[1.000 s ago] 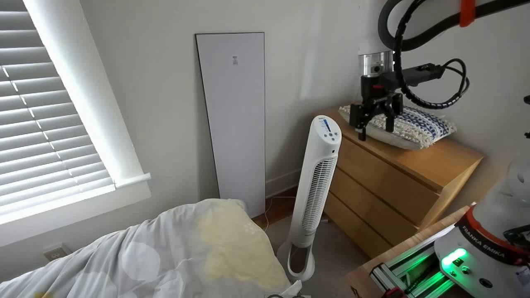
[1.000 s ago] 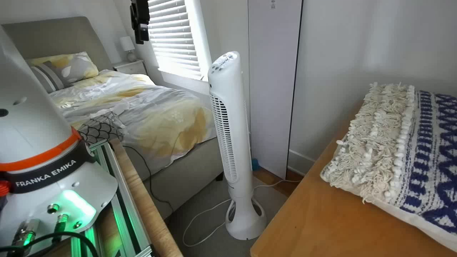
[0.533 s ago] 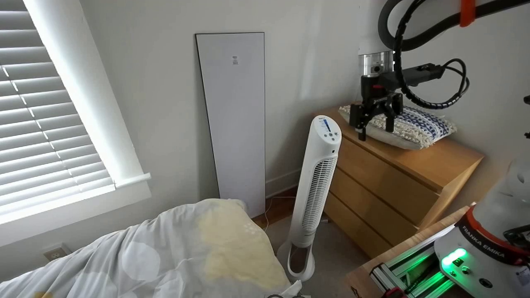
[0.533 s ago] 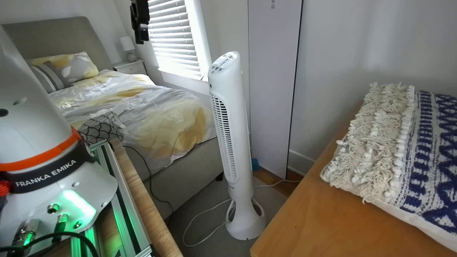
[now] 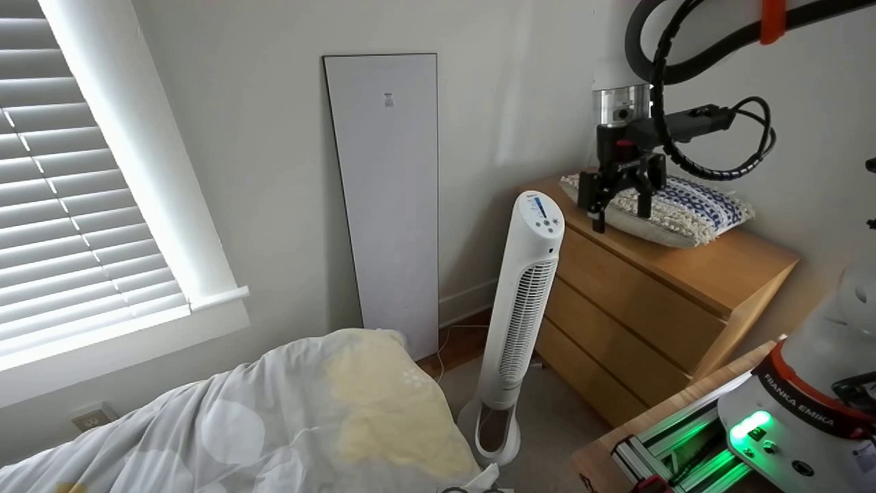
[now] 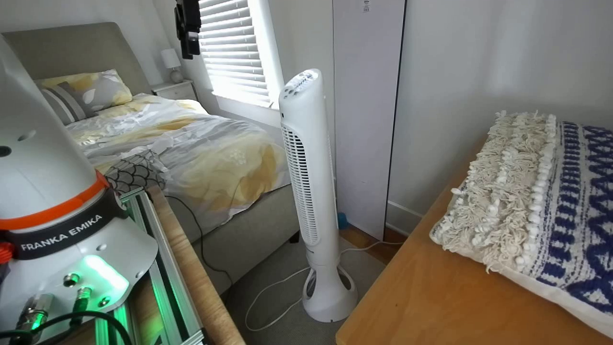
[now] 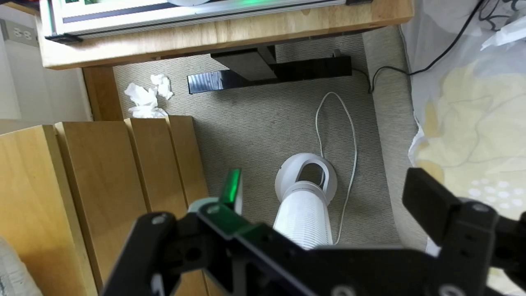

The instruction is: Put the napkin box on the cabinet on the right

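A pale-walled bedroom, lit through white window blinds point(image 5: 82, 205), stands quiet as a Franka Emika arm point(image 6: 43, 153) suspends its Robotiq gripper point(image 5: 621, 219) high over the gap between bed point(image 6: 230, 163) and wooden chest of drawers point(image 5: 636, 301), jaws spread wide and nothing between them. Across the past second nothing visible has shifted: both exterior views match their earlier frames, which means the task has gained no ground. The napkin box point(image 6: 136, 173), in a dark-and-white scalloped lattice, appears to sit on the bed, partly hidden behind the arm; in an exterior view only a white tip that looks like tissue point(image 5: 486, 477) and a sliver of pattern show at the bottom edge. Its destination, the chest of drawers, bears a fringed blue-and-white throw pillow point(image 6: 531, 206), with bare wood beside it. The pick looks to be wholly ahead. The next move would seem to call for a swing toward the bed and a descent over the box; on the return, the white tower fan point(image 6: 311, 191), standing between bed and chest, could be clipped by a low carry.
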`<state>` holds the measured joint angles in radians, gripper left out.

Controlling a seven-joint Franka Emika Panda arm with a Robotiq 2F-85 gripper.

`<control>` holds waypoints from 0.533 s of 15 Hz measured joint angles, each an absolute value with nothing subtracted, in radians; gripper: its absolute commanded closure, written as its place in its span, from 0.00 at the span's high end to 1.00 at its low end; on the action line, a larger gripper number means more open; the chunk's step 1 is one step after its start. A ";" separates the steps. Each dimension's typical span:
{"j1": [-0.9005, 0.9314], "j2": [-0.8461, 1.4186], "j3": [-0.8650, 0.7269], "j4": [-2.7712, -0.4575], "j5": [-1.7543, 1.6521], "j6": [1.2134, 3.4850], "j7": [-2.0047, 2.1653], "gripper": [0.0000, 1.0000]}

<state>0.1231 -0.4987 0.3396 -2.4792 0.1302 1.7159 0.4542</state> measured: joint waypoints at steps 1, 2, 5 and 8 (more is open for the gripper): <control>0.125 -0.498 0.340 -2.478 0.129 1.717 0.453 1.00; 0.128 -0.495 0.340 -2.476 0.128 1.717 0.451 1.00; 0.151 -0.477 0.346 -2.460 0.128 1.722 0.449 1.00; 0.178 -0.455 0.354 -2.446 0.128 1.729 0.447 1.00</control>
<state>0.1777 -0.4552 0.3540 -2.4456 0.1275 1.7293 0.4471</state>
